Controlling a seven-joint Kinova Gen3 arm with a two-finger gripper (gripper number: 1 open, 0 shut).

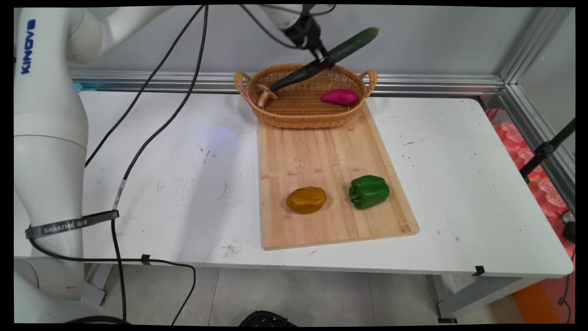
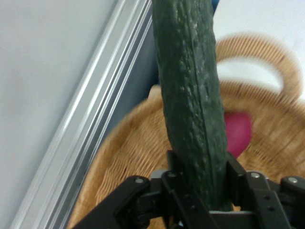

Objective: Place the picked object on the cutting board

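Potato (image 1: 306, 200) and green pepper (image 1: 369, 191) sit nearest on cutting board (image 1: 321, 151), on scuffed white desk (image 1: 459, 184); grey wall and aluminium rail behind. Pincer (image 1: 325, 60) holds cucumber (image 1: 351, 43) tilted above wicker basket (image 1: 303, 115) with purple sweet potato (image 1: 340, 97).

Hand view: pincer (image 2: 200, 186) clamped on cucumber (image 2: 190, 95), basket (image 2: 128, 157) below.
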